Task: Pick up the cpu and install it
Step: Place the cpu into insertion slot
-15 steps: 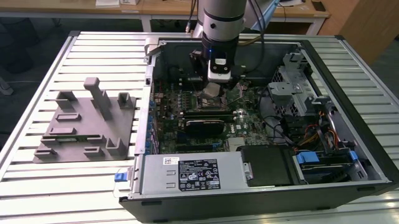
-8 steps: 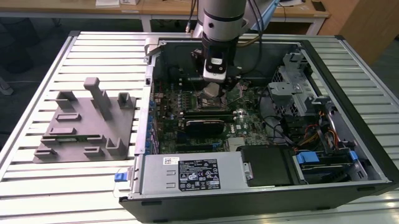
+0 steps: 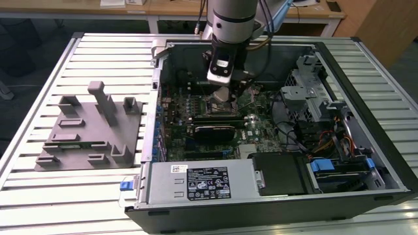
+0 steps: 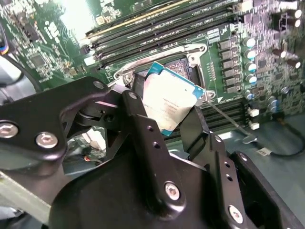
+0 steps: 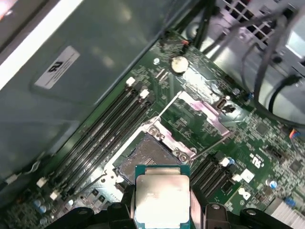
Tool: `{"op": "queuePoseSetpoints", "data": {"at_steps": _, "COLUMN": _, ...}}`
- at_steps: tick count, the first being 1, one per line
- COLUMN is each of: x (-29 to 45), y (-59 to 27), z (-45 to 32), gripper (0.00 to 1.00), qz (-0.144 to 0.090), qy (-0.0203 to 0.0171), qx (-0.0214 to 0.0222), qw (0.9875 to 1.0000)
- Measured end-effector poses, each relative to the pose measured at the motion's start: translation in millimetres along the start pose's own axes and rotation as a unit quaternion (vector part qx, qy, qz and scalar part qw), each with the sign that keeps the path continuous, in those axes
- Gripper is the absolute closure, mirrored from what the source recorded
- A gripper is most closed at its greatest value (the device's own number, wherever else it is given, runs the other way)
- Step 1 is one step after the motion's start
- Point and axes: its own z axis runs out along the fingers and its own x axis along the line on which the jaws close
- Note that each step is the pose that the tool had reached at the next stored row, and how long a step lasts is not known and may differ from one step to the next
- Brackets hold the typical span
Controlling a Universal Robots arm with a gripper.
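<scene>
My gripper (image 4: 167, 110) is shut on the cpu (image 4: 169, 101), a flat square chip with a silvery top and a thin green edge; the same chip shows in the first wrist view as the cpu (image 5: 162, 198), between the black fingers (image 4: 143, 129). It hangs tilted just above the motherboard socket (image 5: 145, 157), whose metal frame lies open. In the exterior view the gripper (image 3: 224, 93) reaches down inside the open computer case (image 3: 365, 161), over the socket (image 3: 219, 105) near the middle of the green board.
Long black memory slots (image 5: 102, 133) run beside the socket. A drive cage (image 3: 313, 88) and bundled cables (image 3: 326, 142) fill the exterior view's right of the case; a power supply (image 3: 199, 181) sits at the front. A grey fixture plate (image 3: 88, 137) lies on the slatted table.
</scene>
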Motion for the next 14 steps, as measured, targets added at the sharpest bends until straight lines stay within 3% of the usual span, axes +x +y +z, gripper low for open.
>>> {"op": "queuePoseSetpoints", "data": {"at_steps": 4, "x": 0.0, "y": 0.0, "z": 0.1, "gripper": 0.46, "qz": 0.031, "qy": -0.0014, "qx": -0.0004, "qw": 0.9995}}
{"op": "queuePoseSetpoints", "data": {"at_steps": 7, "x": 0.0, "y": 0.0, "z": 0.2, "gripper": 0.46, "qz": 0.056, "qy": -0.0026, "qx": -0.0007, "qw": 0.9985}}
{"op": "queuePoseSetpoints", "data": {"at_steps": 11, "x": 0.0, "y": 0.0, "z": 0.4, "gripper": 0.46, "qz": 0.091, "qy": -0.0042, "qx": -0.0011, "qw": 0.9959}}
{"op": "queuePoseSetpoints", "data": {"at_steps": 14, "x": 0.0, "y": 0.0, "z": 0.6, "gripper": 0.46, "qz": 0.118, "qy": -0.0055, "qx": -0.0014, "qw": 0.993}}
